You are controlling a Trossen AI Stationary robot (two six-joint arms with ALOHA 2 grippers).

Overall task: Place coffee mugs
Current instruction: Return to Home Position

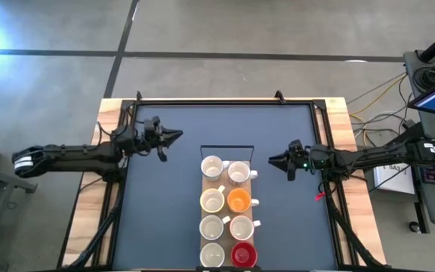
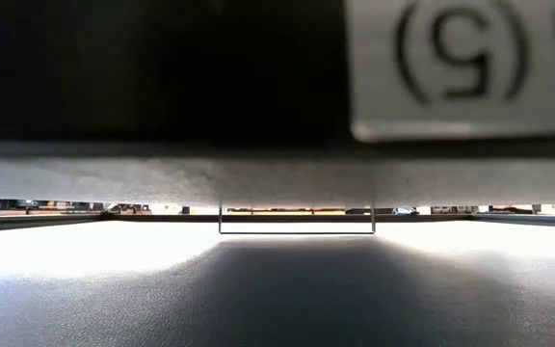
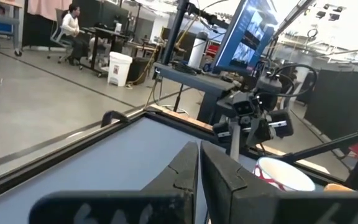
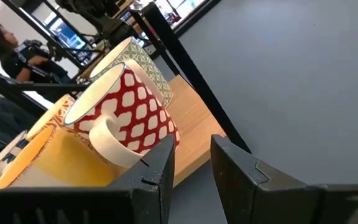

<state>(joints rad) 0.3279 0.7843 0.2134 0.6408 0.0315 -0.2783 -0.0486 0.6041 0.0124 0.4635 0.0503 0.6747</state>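
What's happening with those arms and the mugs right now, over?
Left gripper shut, right gripper open, both empty, either side of the mugs. All eight stand two by four. Nothing between grippers and mugs.

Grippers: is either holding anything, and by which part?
Nothing held. Dark left gripper and dark right gripper hang empty either side of the ceramic mugs.

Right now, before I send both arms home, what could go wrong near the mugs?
The right gripper hovers close beside the red-patterned mug; swinging toward it could clip it. The mugs stand packed in two rows on the wooden board, so one knock may shove its neighbours. The left gripper sits farther off, so less risk.
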